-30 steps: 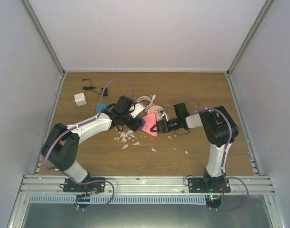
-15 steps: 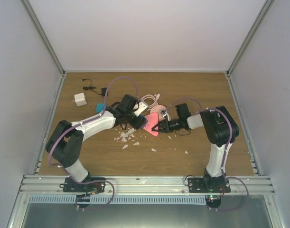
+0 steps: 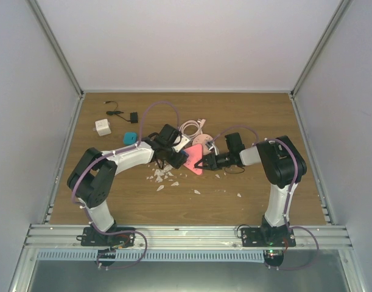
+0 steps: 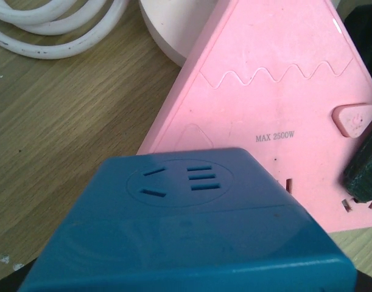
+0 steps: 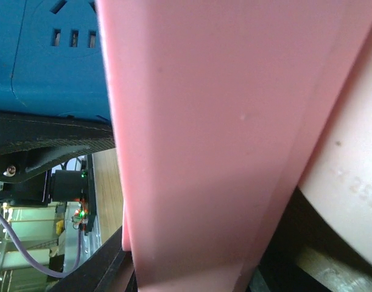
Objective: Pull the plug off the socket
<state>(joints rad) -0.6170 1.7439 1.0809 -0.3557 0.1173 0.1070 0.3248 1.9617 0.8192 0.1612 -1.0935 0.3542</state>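
Note:
The socket (image 3: pixel 193 159) is a flat salmon-pink triangle in the middle of the table. It fills the left wrist view (image 4: pixel 277 103) and the right wrist view (image 5: pixel 198 146). A blue block plug (image 4: pixel 186 225) with outlet slots on its face sits against the socket's face, and also shows in the right wrist view (image 5: pixel 45 55). My left gripper (image 3: pixel 175 157) is closing on the blue plug, which hides its fingers in its own view. My right gripper (image 3: pixel 202 162) is shut on the socket's edge; one of its fingertips (image 4: pixel 365 170) shows on the socket's corner.
A round pink disc (image 3: pixel 201 143) and a coiled white cable (image 3: pixel 190 128) lie just behind the socket. A small teal block (image 3: pixel 131 137), a white cube charger (image 3: pixel 102 126) and a black adapter with its lead (image 3: pixel 133 116) lie at the back left. White crumbs (image 3: pixel 161 176) are scattered in front.
My left arm's elbow has swung right and forward. Its gripper has moved slightly down at the socket. The right arm has barely moved.

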